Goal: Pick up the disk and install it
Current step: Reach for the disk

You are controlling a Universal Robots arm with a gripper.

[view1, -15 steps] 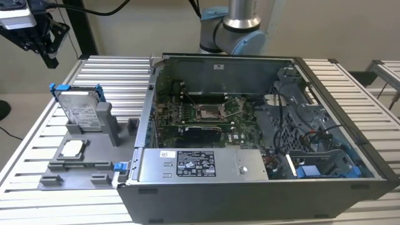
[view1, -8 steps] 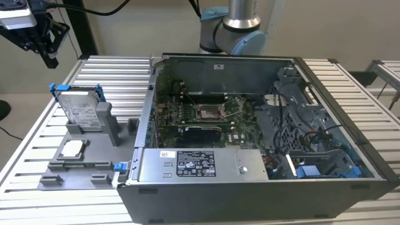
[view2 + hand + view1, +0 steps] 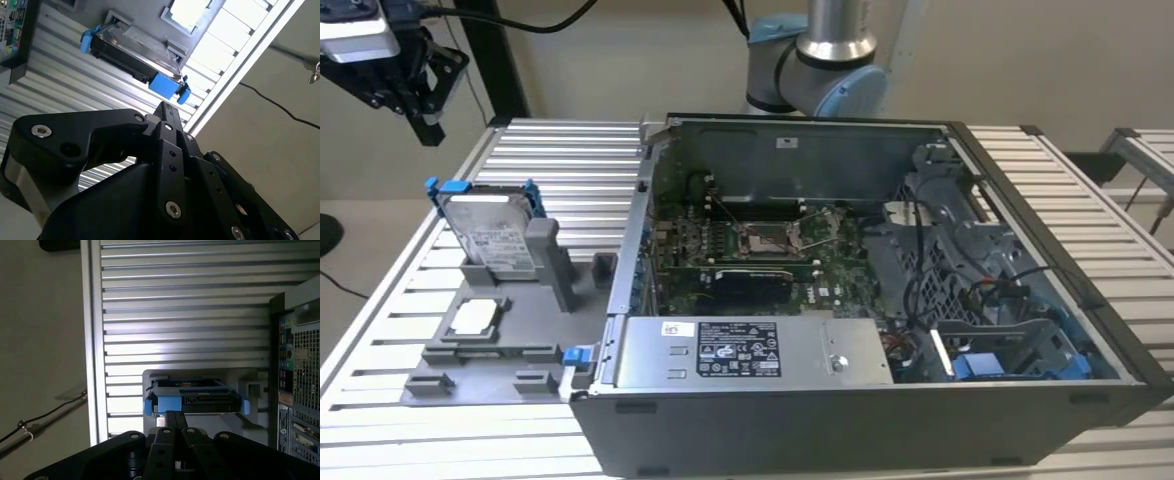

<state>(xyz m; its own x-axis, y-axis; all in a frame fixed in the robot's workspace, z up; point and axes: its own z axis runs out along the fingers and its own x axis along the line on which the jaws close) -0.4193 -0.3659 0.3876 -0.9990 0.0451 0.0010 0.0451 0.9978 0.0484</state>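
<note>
Exterior view: the disk [image 3: 487, 228] stands upright in a grey holder [image 3: 480, 385] on the slatted counter [image 3: 574, 160], beside the open computer case [image 3: 854, 420]. The claw [image 3: 424, 125] hangs well above, pressed narrow and empty. Descending like that, it could knock the disk over.

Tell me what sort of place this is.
Most likely a robotics lab or test bench for computer assembly. An opened computer case sits on a slatted metal table, a robot arm rises behind it, and the disk stands in a grey fixture tray beside the case.
</note>
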